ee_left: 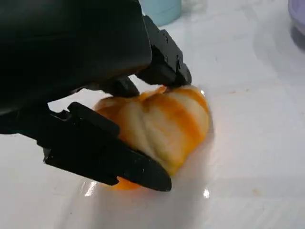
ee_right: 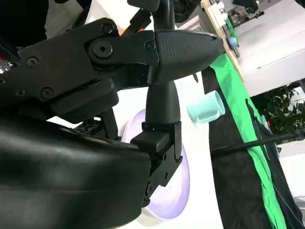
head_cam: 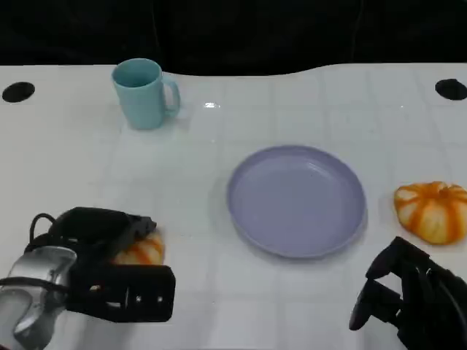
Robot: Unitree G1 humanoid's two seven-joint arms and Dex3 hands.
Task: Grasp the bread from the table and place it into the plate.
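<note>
Closing on bread (ee_left: pixel 159 126) | left hand (head_cam: pixel 102 248) grasping it from both sides, ready for lifting | plate (head_cam: pixel 295 200) at 2 o'clock | right hand (head_cam: pixel 408 299) idle, holding nothing, fingers closed

Left hand (ee_left: pixel 112 114): black shell and fingers (ee_left: pixel 164 62) closing around the bread, one finger on its top, another along its lower side.
Bread (ee_left: pixel 162 126): orange-and-cream striped bun, resting on the white table (ee_left: pixel 257 143).
Teal cup (ee_left: pixel 162 9): base only, behind.
Lavender edge (ee_left: pixel 298 21): probably the plate.
</note>
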